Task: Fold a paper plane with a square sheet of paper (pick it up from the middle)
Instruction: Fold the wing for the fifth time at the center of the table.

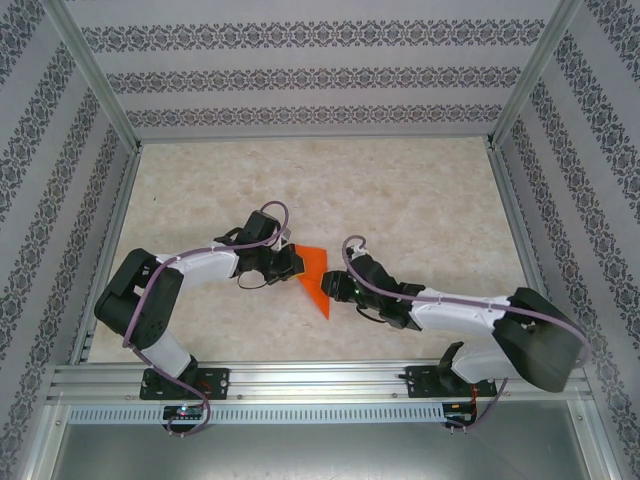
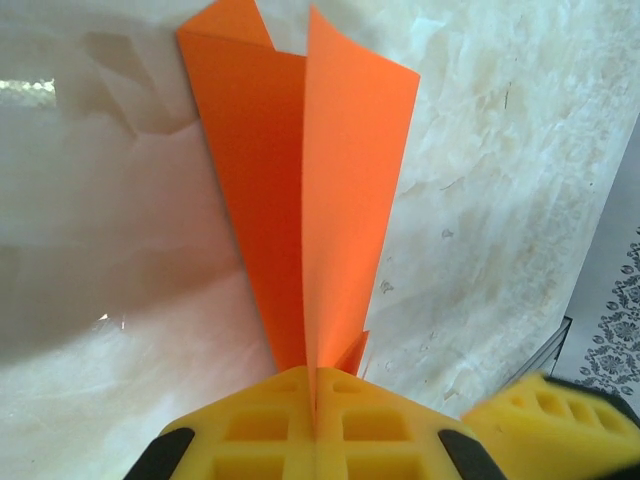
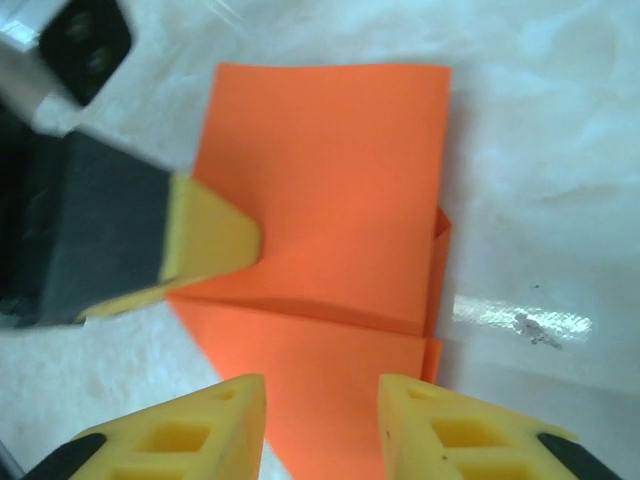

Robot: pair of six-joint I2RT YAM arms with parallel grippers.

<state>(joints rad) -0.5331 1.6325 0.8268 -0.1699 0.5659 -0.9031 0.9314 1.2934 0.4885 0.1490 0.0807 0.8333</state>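
At six o'clock, table edge: both arm bases are bolted here, the left one toward seven and the right one toward five.
Right gripper (image 1: 335, 288): it is reached in from four o'clock. Its jaws are seen parted, the orange paper lies under the gap, and nothing is pinched.
Paper plane (image 1: 313, 275): it is found just short of the table's middle, between the two grippers. The narrow tip is turned toward six o'clock and the broad end toward twelve.
Left gripper (image 2: 312, 385): it is brought in from nine o'clock. Its jaws are pressed fully together on the plane's centre fold, and two flaps fan away from the pinch.
Table (image 1: 400, 180): a pale marbled surface is seen running on toward twelve o'clock.
Step in hand: this is judged to be the passing of the folded plane into the left grip alone.
How it is done well: the left pinch should be held firm on the crease. The right jaws should be drawn straight back toward four o'clock, low and slow, so that no flap is caught.
Risk: thin paper is likely to spring open at the fold, or to be twisted out of the pinch if a finger brushes it.
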